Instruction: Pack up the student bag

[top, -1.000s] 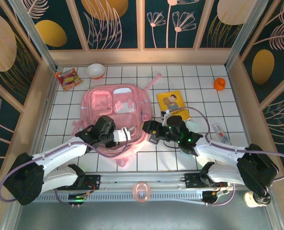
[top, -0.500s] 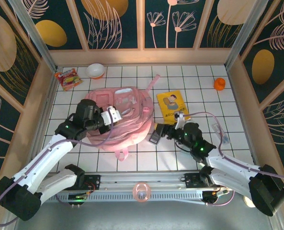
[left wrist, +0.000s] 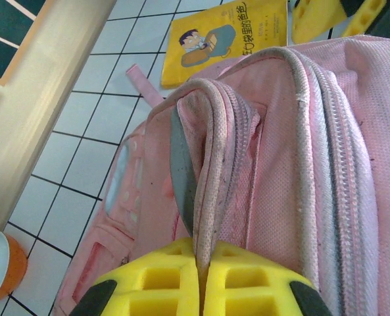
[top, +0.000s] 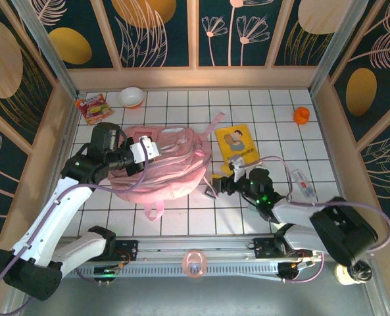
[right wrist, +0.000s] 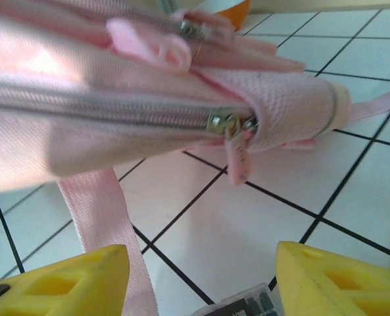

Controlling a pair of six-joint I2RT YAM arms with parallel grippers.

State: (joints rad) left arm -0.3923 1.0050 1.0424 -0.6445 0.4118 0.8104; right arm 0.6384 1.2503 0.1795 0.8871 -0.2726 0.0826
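Student bag point(top: 171, 170) now higher, pinched in left hand point(left wrist: 201, 266); right hand point(right wrist: 198, 273) apart, perhaps narrower.

Crumpled soft pink student bag point(top: 168, 168), left edge raised.

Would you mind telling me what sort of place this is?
Probably a staged robot test cell, not a real room: a white tiled tabletop boxed in by flower-patterned wall panels, with props like the student bag and a yellow picture book.
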